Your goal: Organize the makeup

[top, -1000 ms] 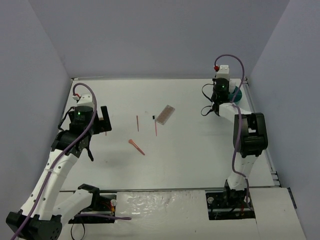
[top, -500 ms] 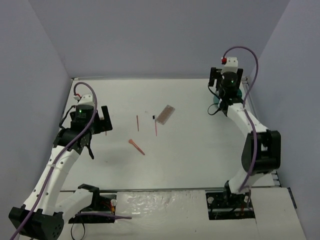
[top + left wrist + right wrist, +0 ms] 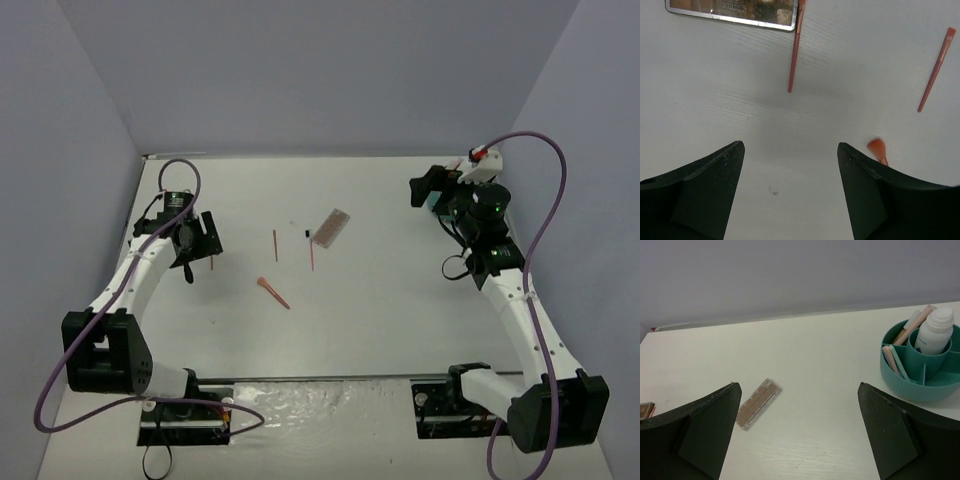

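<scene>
The makeup lies mid-table: a flat brown-pink palette (image 3: 330, 227), two thin red sticks (image 3: 275, 245) (image 3: 311, 255) and an orange applicator (image 3: 272, 292). My left gripper (image 3: 195, 245) hangs open at the left, with nothing between its fingers. Its wrist view shows another, metal-rimmed palette with a red stick beside it, one of the mid-table sticks (image 3: 795, 47) (image 3: 936, 70) and the applicator's orange tip (image 3: 876, 147) beside its right finger; left gripper (image 3: 789, 147). My right gripper (image 3: 430, 190) is open and empty at the back right. In its view, right gripper (image 3: 798, 386), the palette (image 3: 758, 402) lies ahead to the left.
A teal compartmented tub (image 3: 912, 385) stands at the back right, holding a white bottle (image 3: 935, 332) and pink sticks (image 3: 891, 360). My right arm hides most of it from above. A small black item (image 3: 306, 234) lies by the palette. Grey walls close three sides.
My right gripper has lifted away from the tub, turned toward the table's middle and opened. My left arm has dropped its elbow; its gripper stays at the left with its jaws a little narrower.
</scene>
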You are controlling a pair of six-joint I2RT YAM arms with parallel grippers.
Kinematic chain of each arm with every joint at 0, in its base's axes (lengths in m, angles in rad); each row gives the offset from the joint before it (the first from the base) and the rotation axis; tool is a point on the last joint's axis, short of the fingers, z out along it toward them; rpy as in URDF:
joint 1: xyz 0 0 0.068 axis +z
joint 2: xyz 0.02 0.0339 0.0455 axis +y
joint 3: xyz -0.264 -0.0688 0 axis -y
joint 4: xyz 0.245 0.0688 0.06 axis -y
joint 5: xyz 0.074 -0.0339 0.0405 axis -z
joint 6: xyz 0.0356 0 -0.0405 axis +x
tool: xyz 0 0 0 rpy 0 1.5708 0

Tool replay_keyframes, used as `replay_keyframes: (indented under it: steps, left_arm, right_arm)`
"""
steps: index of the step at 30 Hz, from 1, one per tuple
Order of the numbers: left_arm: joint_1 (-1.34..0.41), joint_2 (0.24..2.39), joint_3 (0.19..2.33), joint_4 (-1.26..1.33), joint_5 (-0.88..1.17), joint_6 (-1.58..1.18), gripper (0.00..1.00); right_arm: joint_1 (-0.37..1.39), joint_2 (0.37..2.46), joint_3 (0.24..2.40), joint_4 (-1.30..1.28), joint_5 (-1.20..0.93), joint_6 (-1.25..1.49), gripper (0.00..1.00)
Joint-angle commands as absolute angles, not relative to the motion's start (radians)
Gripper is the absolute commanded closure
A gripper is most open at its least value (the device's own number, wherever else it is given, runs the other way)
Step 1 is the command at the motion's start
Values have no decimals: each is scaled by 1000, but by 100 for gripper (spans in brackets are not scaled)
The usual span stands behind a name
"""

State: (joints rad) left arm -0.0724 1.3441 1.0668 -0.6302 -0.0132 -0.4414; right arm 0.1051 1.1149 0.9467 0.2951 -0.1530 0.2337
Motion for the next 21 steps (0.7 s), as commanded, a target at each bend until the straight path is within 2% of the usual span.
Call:
replay_keyframes:
  steps: [1, 11, 21]
  left_arm:
    - [-37, 1469, 1189, -560, 52, -443, 36]
    - [-32, 1747, 1350, -597, 9, -383, 51]
    - [-5, 1865, 1375, -581, 44, -357, 63]
  right_arm:
    - [119, 1014, 900, 322, -229, 283, 0]
    - [191, 963, 890, 301, -163, 231, 0]
    - [195, 957, 878, 302, -150, 224, 0]
